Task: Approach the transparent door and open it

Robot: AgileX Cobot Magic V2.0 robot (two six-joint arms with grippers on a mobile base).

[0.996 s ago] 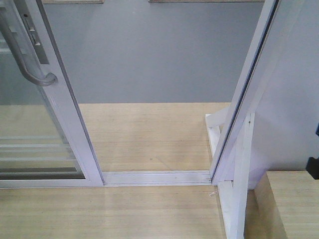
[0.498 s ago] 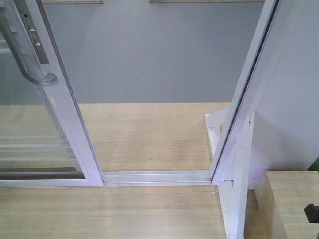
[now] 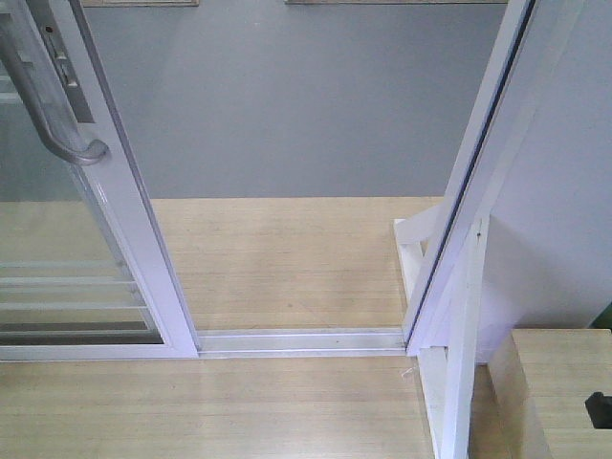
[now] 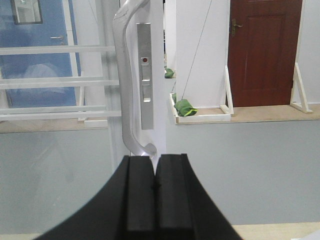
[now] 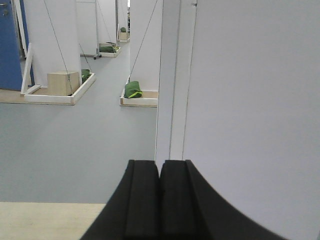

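Your transparent door [image 3: 115,220] stands slid to the left, with a gap between it and the right-hand frame [image 3: 469,191], just as half a second ago. Its handle [image 4: 126,85] sits just beyond your left gripper [image 4: 155,172], whose jaws are pressed together on nothing. Your right gripper [image 5: 160,175] is likewise closed and empty, facing the frame.

Wood floor [image 3: 287,258] under white door track [image 3: 301,341]
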